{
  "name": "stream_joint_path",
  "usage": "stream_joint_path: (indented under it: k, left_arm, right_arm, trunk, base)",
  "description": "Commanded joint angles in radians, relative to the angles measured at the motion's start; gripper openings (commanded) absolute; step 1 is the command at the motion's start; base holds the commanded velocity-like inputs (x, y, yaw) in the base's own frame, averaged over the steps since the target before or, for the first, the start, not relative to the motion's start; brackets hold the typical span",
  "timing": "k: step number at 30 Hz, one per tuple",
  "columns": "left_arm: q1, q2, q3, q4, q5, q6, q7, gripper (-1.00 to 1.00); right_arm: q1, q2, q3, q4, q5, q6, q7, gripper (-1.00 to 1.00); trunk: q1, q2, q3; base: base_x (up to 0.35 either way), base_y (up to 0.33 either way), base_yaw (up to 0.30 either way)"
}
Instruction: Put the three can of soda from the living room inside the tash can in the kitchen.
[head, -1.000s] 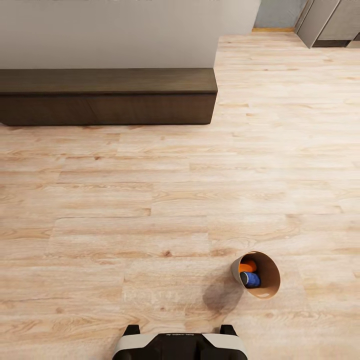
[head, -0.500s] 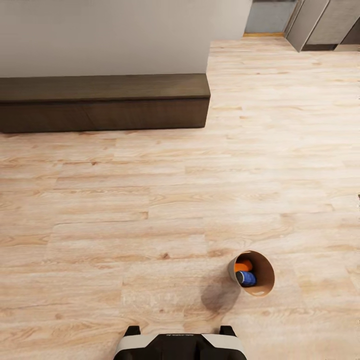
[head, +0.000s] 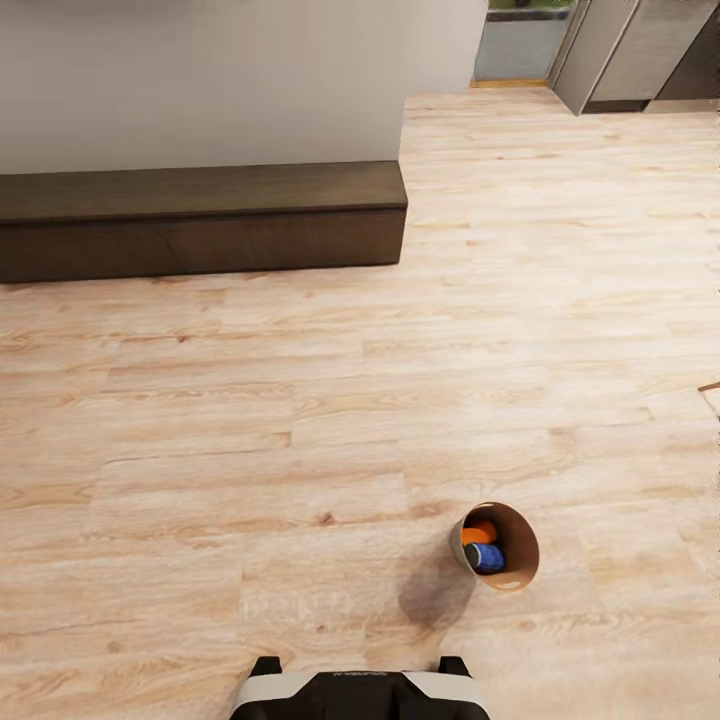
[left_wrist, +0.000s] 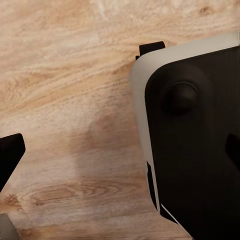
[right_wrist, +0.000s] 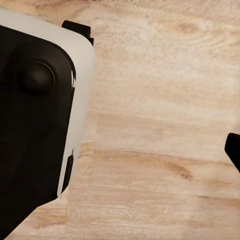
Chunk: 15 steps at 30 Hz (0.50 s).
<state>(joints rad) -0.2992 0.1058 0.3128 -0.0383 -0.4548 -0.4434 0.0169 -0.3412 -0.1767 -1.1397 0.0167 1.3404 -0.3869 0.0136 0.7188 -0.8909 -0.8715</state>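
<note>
Neither end effector's opening can be told from the wrist views, where a dark fingertip (left_wrist: 9, 155) edges over bare floor (head: 300, 420). Near the robot base (head: 360, 694), the trash can (head: 522, 566) holds 2 visible cans, orange (head: 480, 533) and blue (head: 486, 558)

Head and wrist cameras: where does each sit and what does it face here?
Head view: high on the robot, facing forward and down at the wood floor, bench and trash can holding cans; base at the bottom.
Left wrist view: aimed down at floor and base.
Right wrist view: likewise, base.
All three views share floor and base.
</note>
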Motion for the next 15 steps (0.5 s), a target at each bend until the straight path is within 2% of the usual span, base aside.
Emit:
stream_joint_path:
  k: [1,9,15]
  left_arm:
    - [0.001,0.000,0.000,0.000,0.000,0.000,0.000,1.00]
    - [0.003,-0.002,0.000,-0.001,0.010,-0.003,0.001,1.00]
    - [0.003,-0.003,0.000,-0.002,0.012,-0.003,0.001,1.00]
  right_arm:
    - [0.000,0.000,0.000,0.000,0.000,0.000,0.000,1.00]
    - [-0.001,0.002,-0.001,-0.001,0.000,0.000,-0.001,1.00]
    - [-0.001,0.002,-0.001,-0.001,-0.001,-0.001,-0.001,1.00]
  trunk:
    - [-0.004,0.007,0.005]
    - [-0.008,0.014,0.017]
    - [-0.031,0.056,0.042]
  base:
    - [0.000,0.000,-0.065]
    - [0.000,0.000,-0.035]
    - [0.000,0.000,-0.005]
